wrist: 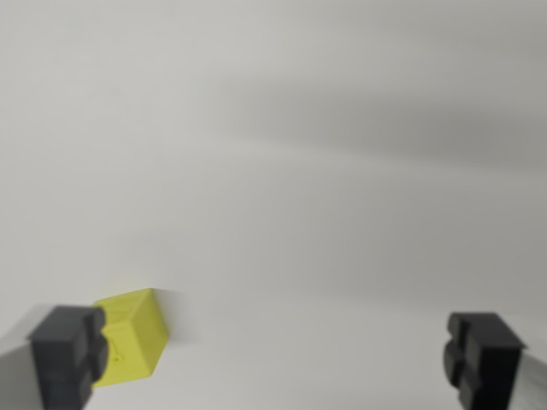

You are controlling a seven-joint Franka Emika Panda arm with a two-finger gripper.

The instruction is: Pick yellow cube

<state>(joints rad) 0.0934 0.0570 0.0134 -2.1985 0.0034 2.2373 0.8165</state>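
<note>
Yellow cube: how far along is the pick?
Done: gripper open, near the white surface. In hand: alignment; the yellow cube sits beside the finger on the wrist view's left, off-centre and ungripped. Left: centre the fingers around it, close, lift.

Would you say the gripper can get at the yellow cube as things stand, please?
Probably, after a small shift. The gripper is open and nothing blocks the yellow cube, but the cube sits off-centre, right beside the finger at the wrist view's left, not midway between the fingers.
</note>
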